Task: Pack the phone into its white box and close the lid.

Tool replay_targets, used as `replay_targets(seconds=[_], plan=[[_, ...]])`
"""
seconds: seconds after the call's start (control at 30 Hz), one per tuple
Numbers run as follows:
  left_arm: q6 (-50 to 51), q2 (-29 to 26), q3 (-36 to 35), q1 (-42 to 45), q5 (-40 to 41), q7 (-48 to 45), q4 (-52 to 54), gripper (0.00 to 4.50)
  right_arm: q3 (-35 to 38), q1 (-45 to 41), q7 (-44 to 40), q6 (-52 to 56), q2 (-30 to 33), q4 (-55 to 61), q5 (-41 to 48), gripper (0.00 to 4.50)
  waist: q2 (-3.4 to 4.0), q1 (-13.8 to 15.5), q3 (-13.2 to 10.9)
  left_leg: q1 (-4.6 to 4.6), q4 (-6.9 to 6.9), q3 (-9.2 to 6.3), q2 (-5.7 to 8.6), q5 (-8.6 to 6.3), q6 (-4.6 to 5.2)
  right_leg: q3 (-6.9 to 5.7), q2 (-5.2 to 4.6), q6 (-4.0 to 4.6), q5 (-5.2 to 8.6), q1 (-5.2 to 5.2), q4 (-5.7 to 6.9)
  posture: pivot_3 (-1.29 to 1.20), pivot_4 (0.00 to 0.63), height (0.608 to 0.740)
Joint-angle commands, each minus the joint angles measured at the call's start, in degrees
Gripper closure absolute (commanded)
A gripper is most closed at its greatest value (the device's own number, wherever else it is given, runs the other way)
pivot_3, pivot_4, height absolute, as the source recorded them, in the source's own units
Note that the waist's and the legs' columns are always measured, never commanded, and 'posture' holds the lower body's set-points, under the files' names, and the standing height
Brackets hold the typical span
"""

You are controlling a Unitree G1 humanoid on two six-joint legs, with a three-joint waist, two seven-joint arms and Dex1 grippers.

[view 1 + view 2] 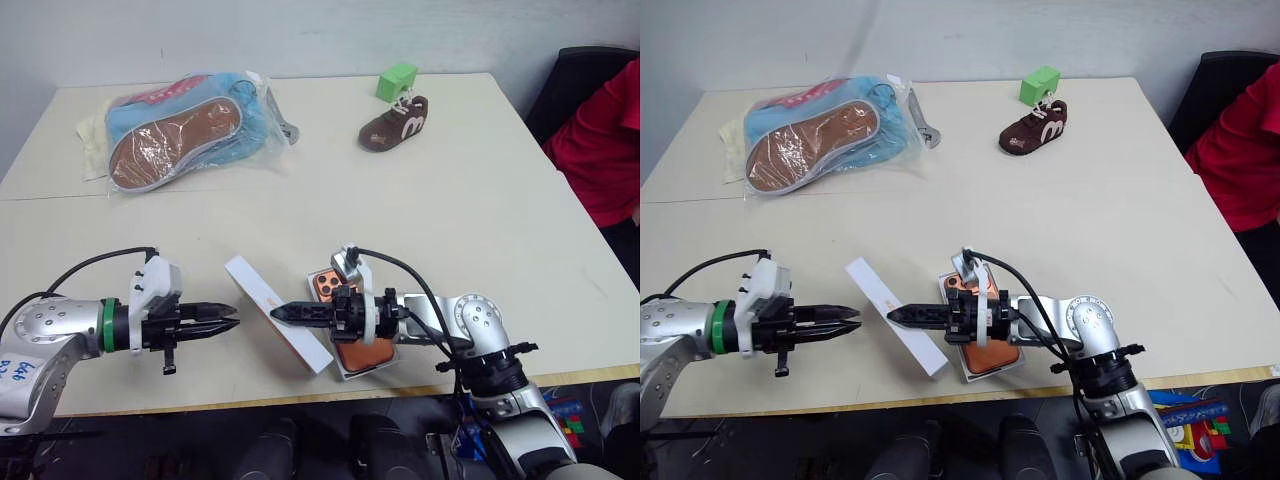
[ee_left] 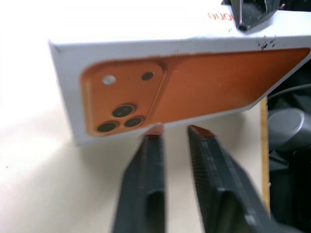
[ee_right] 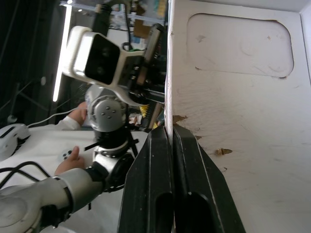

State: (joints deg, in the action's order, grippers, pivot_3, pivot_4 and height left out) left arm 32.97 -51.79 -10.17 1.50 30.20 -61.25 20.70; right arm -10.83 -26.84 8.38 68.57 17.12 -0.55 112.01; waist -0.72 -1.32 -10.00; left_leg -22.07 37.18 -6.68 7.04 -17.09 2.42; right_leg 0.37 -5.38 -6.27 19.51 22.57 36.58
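The lid (image 1: 300,345) stands tilted on its long edge near the table's front. Its outer face with the orange phone picture (image 2: 194,82) is turned to my left gripper (image 1: 232,322). That gripper is slightly open, holds nothing and stays a short way off the lid. My right gripper (image 1: 277,313) points left, shut on the lid's upper rim, and the lid's white embossed inside (image 3: 243,121) faces it. The orange phone (image 1: 365,352) lies back up in the white box (image 1: 345,372), partly hidden beneath my right wrist.
A plastic bag with a blue shoe and a brown sole (image 1: 180,135) lies at the far left. A small brown shoe (image 1: 395,125) and a green block (image 1: 397,80) sit at the far middle. A person in red (image 1: 605,140) is at the right edge.
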Motion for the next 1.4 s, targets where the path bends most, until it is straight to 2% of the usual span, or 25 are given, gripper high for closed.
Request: replay_targets(seconds=[0.03,0.23,0.33,0.53,0.77,0.87,0.93,0.97,1.1,1.17,1.3,1.4], plan=[[-3.55,1.14,4.87,3.52,-4.50,1.15,-2.60,4.48,0.97,2.14,1.73,-0.85,2.05,3.23,0.99,4.50,0.04,0.04,0.03,0.00,-0.01,0.00,0.00,0.00,0.00,0.00,0.00,0.00,0.00,-0.01,-0.01,0.00,0.150,0.740],[-7.46,6.63,14.29,12.63,-9.13,0.23,-9.00,4.48,0.90,5.60,2.88,-3.91,6.56,9.75,0.22,4.50,0.06,1.11,0.06,0.00,0.02,0.01,0.04,-0.01,0.02,0.02,-0.02,-0.01,0.00,-0.02,-0.03,0.00,0.150,0.740],[-8.57,9.21,17.06,16.44,-10.14,-0.56,-11.87,4.50,0.68,7.24,3.08,-5.25,8.37,12.08,0.68,3.91,0.06,1.23,0.07,0.01,0.00,-0.01,0.04,-0.02,0.03,0.01,-0.02,-0.01,0.00,-0.02,-0.03,0.00,0.150,0.740],[-11.37,13.04,20.68,22.04,-12.01,-3.00,-17.04,4.50,3.69,10.94,4.15,-8.57,14.55,18.51,-0.71,1.96,0.03,1.31,0.08,-0.02,0.04,-0.01,0.05,-0.02,0.04,0.00,-0.03,-0.01,-0.01,-0.04,-0.07,0.00,0.150,0.740],[-13.49,17.44,23.75,26.35,-13.05,-5.38,-20.63,4.50,18.42,15.57,-6.14,-9.14,29.76,26.19,0.75,1.96,0.00,1.63,0.08,-0.10,0.08,-0.01,0.04,-0.02,0.06,-0.03,-0.03,-0.03,-0.01,-0.06,-0.18,0.00,0.150,0.740],[-14.57,20.68,25.06,29.13,-14.23,-4.84,-23.18,4.50,25.37,17.81,-14.78,-7.15,34.61,28.78,0.04,1.96,0.02,2.17,0.07,-0.11,0.10,0.02,0.03,-0.01,0.07,-0.03,-0.03,-0.04,-0.02,-0.08,-0.29,0.00,0.150,0.740],[-15.34,22.01,25.01,30.21,-14.64,-4.57,-24.41,4.50,26.80,19.46,-21.32,-5.35,37.20,32.52,-5.61,2.32,0.02,2.52,0.07,-0.11,0.11,0.03,0.03,-0.01,0.09,-0.03,-0.02,-0.06,-0.03,-0.11,-0.52,0.00,0.150,0.740],[-15.28,22.40,24.54,30.54,-14.41,-4.55,-24.72,4.50,26.20,20.68,-26.41,-5.32,38.79,36.10,-12.21,2.45,-0.03,2.49,0.09,-0.11,0.10,0.04,0.02,-0.02,0.09,-0.03,-0.02,-0.09,-0.04,-0.11,-0.56,0.00,0.150,0.740],[-12.44,22.20,22.03,32.34,-11.80,-5.94,-24.76,4.50,19.26,25.84,-42.55,-11.85,45.27,45.43,-37.80,3.86,-0.03,2.71,0.10,-0.14,0.09,0.05,-0.05,-0.03,0.10,-0.05,0.04,-0.09,-0.04,-0.04,-0.55,0.00,0.150,0.740],[-10.10,19.53,21.76,32.86,-10.29,-9.99,-24.36,4.50,14.63,28.47,-49.18,-17.04,47.82,46.69,-48.56,4.47,-0.04,2.68,0.10,-0.18,0.17,0.08,-0.03,-0.03,0.10,-0.04,0.05,-0.11,-0.05,-0.03,-0.54,0.00,0.150,0.740],[-15.59,15.36,24.94,32.89,-15.13,-14.74,-27.28,4.50,7.34,31.44,-54.29,-25.29,48.47,44.77,-64.03,4.47,-0.03,2.63,0.09,-0.13,0.19,0.14,-0.02,-0.04,0.10,-0.02,0.05,-0.14,-0.06,-0.03,-0.51,0.00,0.150,0.740],[-19.74,16.59,26.99,33.58,-18.33,-14.29,-30.32,4.50,3.90,31.91,-55.14,-28.22,46.65,41.86,-70.62,4.47,-0.03,2.84,0.10,-0.12,0.21,0.14,0.00,-0.04,0.09,-0.02,0.01,-0.14,-0.06,-0.07,-0.54,0.00,0.150,0.740]])
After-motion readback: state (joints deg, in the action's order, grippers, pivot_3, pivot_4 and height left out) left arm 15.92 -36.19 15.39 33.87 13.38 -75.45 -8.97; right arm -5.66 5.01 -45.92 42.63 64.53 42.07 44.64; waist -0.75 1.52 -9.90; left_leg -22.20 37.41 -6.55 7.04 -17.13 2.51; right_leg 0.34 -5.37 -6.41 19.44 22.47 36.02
